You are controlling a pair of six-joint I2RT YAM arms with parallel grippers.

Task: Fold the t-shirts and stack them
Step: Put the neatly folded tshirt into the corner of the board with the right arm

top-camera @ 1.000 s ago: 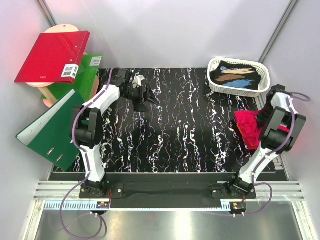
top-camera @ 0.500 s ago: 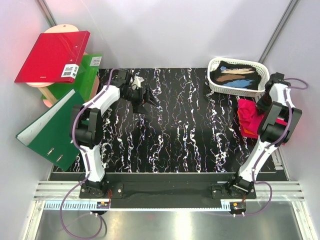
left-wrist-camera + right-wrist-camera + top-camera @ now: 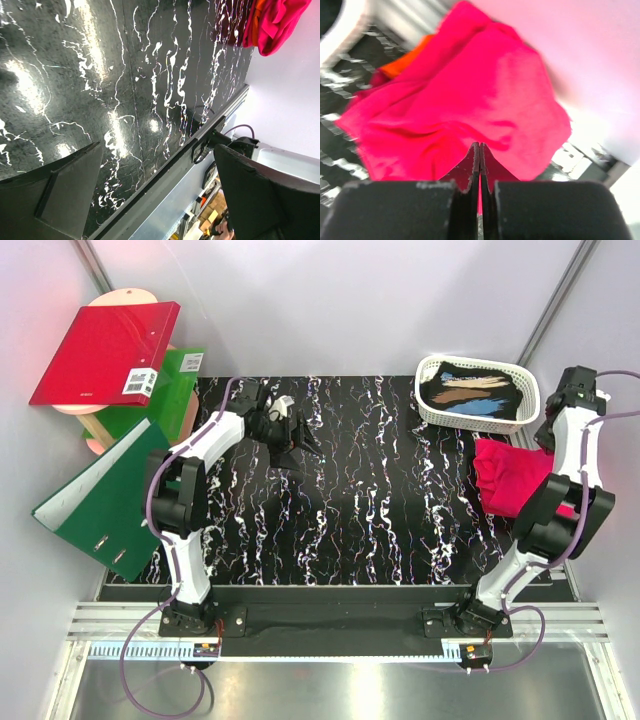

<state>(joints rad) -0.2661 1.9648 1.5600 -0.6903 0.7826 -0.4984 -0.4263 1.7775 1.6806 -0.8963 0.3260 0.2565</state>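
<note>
The magenta-pink t-shirt point(image 3: 510, 478) lies bunched at the table's right edge, with a strip of the orange t-shirt point(image 3: 406, 60) showing at its far side. Both also appear in the top right corner of the left wrist view, pink t-shirt point(image 3: 280, 22) over orange t-shirt point(image 3: 251, 26). My right gripper point(image 3: 479, 145) is shut, pinching a fold of the pink cloth, whose creases run to its tips; from above the right gripper point(image 3: 551, 440) is raised over the shirt's far right corner. My left gripper point(image 3: 298, 443) hovers open and empty over the far left of the table, also seen as left gripper point(image 3: 157, 150).
A white basket point(image 3: 432, 400) holding dark cloth stands at the back right, just behind the shirts. A red ring binder point(image 3: 105, 352) and green binders point(image 3: 100, 498) lean on a wooden stool off the table's left side. The black marbled tabletop point(image 3: 380, 510) spans the middle.
My right arm has risen and swung toward the back, drawing the pink t-shirt up. The left arm has barely shifted.
</note>
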